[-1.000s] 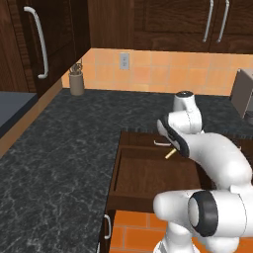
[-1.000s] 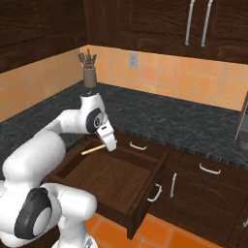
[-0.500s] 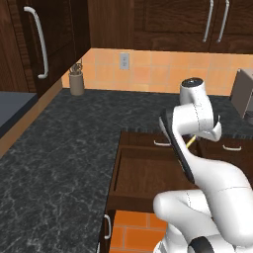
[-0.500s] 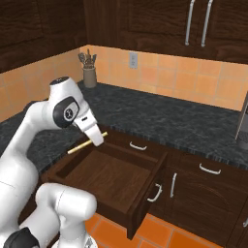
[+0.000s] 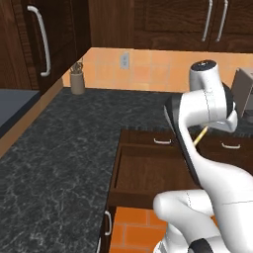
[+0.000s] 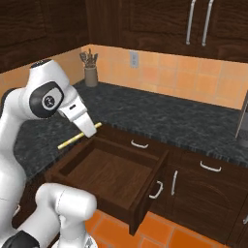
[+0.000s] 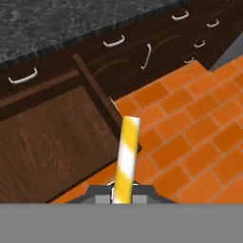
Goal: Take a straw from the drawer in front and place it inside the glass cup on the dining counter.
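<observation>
My gripper (image 6: 87,130) is shut on the straw (image 6: 72,140), a thin yellow stick held nearly level above the left rim of the open drawer (image 6: 111,174). From the left base view a short end of the straw (image 5: 199,138) pokes out behind my arm, above the drawer (image 5: 148,173). The hand view looks down along the straw (image 7: 127,152), striped yellow and white, rising from my gripper (image 7: 123,189), with the dark brown drawer (image 7: 47,142) below it at left. The glass cup and the dining counter are out of view.
A black speckled countertop (image 6: 160,116) runs along the wall, with a utensil holder (image 6: 89,72) in the corner. Closed drawers and doors with silver handles (image 6: 208,167) sit right of the open drawer. Orange brick floor (image 7: 190,133) lies in front. Tall dark cabinets (image 5: 44,44) stand at left.
My arm has risen and swung, carrying the straw up out of the drawer and toward its left rim in the right base view. The grip has stayed shut.
</observation>
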Motion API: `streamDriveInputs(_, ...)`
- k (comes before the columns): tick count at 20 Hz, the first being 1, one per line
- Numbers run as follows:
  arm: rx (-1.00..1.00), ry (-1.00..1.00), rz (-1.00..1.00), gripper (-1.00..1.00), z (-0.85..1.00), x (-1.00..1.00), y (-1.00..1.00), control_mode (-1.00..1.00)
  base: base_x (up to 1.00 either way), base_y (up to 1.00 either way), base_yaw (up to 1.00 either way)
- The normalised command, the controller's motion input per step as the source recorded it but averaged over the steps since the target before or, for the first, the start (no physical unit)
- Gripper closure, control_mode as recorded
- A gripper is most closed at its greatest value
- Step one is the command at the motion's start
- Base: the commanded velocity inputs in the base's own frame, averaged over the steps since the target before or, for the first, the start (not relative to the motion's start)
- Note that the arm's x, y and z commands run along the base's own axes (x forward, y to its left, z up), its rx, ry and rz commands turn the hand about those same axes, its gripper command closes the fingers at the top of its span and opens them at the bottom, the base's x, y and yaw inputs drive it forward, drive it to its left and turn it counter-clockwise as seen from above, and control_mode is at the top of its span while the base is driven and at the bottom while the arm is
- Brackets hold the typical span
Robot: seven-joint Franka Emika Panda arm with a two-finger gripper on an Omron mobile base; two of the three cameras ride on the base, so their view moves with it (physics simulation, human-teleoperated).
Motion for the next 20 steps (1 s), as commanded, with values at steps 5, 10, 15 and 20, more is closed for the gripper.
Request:
streamDriveInputs(5,0.00,0.00,0.00,1.00,0.00,0.00,0.00,1.00,-1.00,-0.27,-0.21)
streamDriveInputs(10,0.00,0.00,0.00,1.00,0.00,0.00,0.00,1.00,-0.23,-0.34,-0.76)
streamDriveInputs(15,0.00,0.00,0.00,1.00,0.00,0.00,0.00,1.00,0.00,-0.47,-0.85)
streamDriveInputs(20,0.00,0.00,0.00,1.00,0.00,0.00,0.00,1.00,0.00,-0.60,-0.81)
